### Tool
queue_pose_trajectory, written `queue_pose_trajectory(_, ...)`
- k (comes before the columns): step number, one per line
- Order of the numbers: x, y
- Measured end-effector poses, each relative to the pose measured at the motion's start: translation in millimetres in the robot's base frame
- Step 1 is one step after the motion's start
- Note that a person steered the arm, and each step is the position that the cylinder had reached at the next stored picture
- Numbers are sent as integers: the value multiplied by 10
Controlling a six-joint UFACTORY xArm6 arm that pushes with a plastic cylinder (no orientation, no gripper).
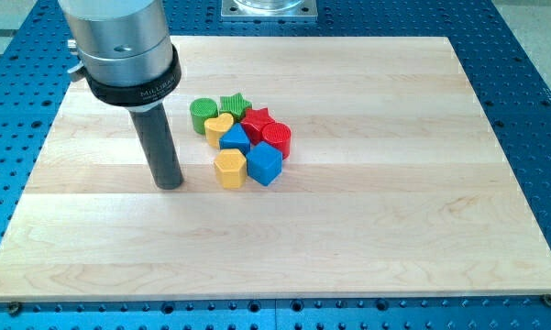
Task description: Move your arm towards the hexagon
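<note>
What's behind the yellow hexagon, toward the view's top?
Behind the yellow hexagon sit a blue block and a yellow heart. Their lower parts are covered. My tip stands to its left.

One camera looks down at a slant from the front onto the whole wooden board (348, 229), fairly near, arm at the view's top left.

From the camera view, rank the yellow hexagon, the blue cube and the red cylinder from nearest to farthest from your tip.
My tip sits at the cluster's left side.
1. Yellow hexagon: just to the tip's right, at the cluster's lower left.
2. Blue cube: right of the hexagon.
3. Red cylinder: at the cluster's right edge, higher up.
</note>
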State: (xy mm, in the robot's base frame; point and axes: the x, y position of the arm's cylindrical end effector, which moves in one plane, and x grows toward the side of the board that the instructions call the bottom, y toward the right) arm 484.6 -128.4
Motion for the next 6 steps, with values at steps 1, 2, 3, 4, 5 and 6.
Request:
queue_pose_trajectory(1, 0, -36)
queue_pose_trajectory(2, 49, -16)
queue_pose_trajectory(3, 60, -11)
queue_pose_trajectory(4, 283, 21)
queue_pose_trajectory(5, 361, 290)
queue_pose_trajectory(6, 355, 219)
